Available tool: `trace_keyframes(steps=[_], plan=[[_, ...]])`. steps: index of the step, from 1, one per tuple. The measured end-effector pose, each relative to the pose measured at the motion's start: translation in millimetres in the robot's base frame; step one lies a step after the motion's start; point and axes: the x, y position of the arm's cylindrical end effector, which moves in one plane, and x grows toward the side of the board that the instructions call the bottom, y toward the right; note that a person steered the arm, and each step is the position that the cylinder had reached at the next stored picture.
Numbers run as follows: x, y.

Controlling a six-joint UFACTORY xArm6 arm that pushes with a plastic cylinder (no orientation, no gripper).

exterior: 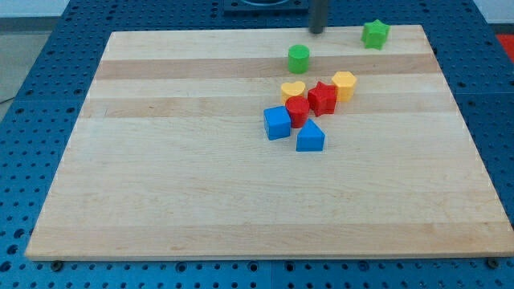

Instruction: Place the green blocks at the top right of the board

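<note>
A green star block [374,34] lies near the board's top right corner. A green cylinder block [299,58] stands to its left, near the top middle. My tip [316,32] is moving fast at the board's top edge, just above and right of the green cylinder and well left of the green star. It touches neither block.
Below the green cylinder sits a cluster: a yellow heart [292,89], a yellow hexagon [344,84], a red star [322,98], a red cylinder [297,111], a blue cube [277,123] and a blue triangular block [310,137]. The wooden board [161,177] lies on a blue pegboard table.
</note>
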Motion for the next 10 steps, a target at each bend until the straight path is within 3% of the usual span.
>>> trace_keyframes(steps=[1,2,3,5,7,10], plan=[[45.8,-64.9],[112.4,-70.8],[124.6,-41.4],[47.9,27.5],[73.2,23.8],[57.4,78.8]])
